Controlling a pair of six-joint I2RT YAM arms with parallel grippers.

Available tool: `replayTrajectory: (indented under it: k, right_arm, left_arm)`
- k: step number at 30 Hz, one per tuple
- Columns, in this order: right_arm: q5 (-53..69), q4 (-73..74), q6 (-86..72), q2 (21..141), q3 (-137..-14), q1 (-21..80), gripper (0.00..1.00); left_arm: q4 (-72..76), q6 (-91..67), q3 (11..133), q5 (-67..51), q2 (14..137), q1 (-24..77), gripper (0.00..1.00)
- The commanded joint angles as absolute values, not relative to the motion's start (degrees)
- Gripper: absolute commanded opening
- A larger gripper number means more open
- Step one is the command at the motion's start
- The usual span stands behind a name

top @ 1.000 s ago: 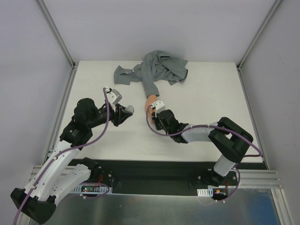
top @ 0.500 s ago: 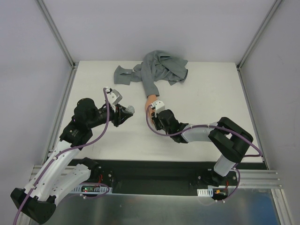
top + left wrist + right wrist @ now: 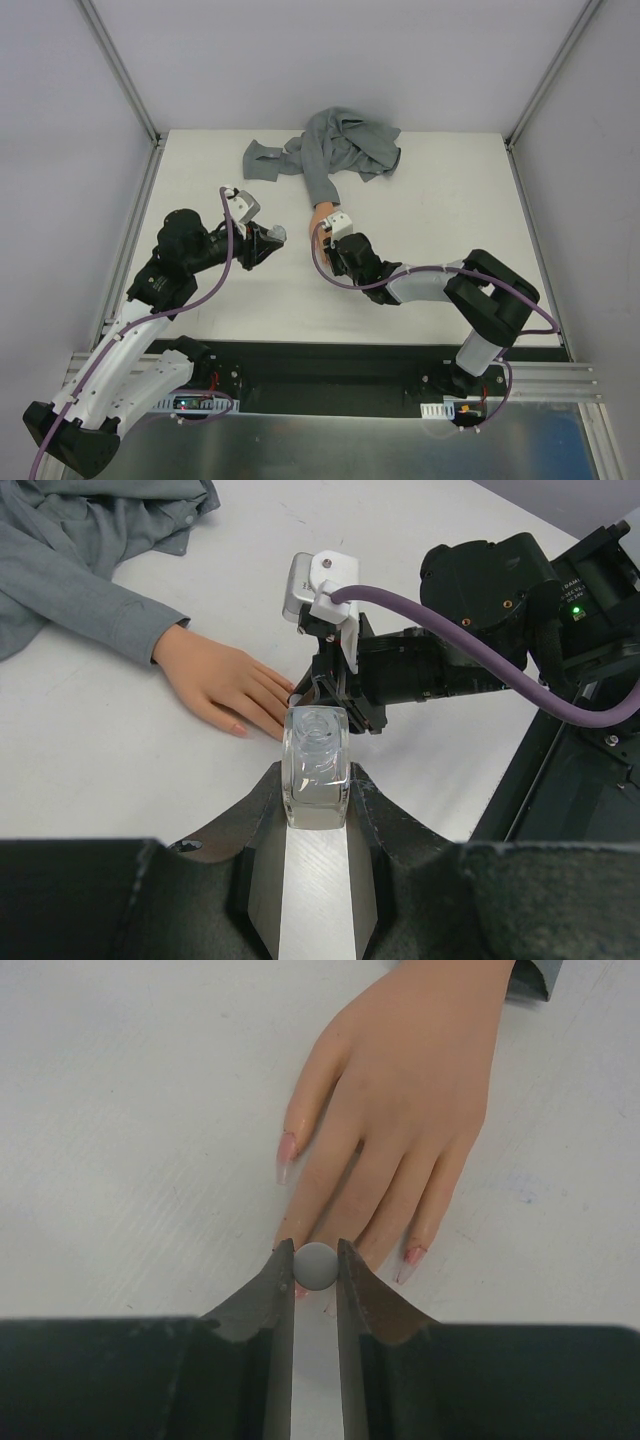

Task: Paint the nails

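Note:
The peach mannequin hand (image 3: pixel 319 213) lies palm down at mid-table, its grey sleeve (image 3: pixel 318 178) running back. In the right wrist view its nails (image 3: pixel 286 1159) look pinkish on the outer fingers. My right gripper (image 3: pixel 316 1260) is shut on a round grey brush cap (image 3: pixel 317 1266), held just over the middle fingertips, which it hides. My left gripper (image 3: pixel 316 780) is shut on a clear glass polish bottle (image 3: pixel 316 765), open at the top, held upright left of the hand. The hand also shows in the left wrist view (image 3: pixel 215 675).
A crumpled grey shirt (image 3: pixel 350 140) lies at the table's back centre, joined to the sleeve. The right arm (image 3: pixel 480 290) stretches across the front right of the white table (image 3: pixel 450 200). A black rail (image 3: pixel 320 365) runs along the near edge.

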State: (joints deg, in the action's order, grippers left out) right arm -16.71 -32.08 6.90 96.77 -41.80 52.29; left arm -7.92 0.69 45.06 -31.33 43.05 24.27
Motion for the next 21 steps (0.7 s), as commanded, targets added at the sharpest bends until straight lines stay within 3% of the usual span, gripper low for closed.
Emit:
replayTrajectory:
  k: [1,21]
  right_arm:
    - [-15.2,-35.3,7.0,96.2,-42.7,51.9,0.01]
    - [-14.3,-34.8,5.8,95.3,-40.7,52.6,0.00]
  left_arm:
    - [-4.9,0.2,45.4,-32.8,42.6,23.7,0.00]
    - [-5.0,0.2,45.2,-32.9,42.1,23.7,0.00]
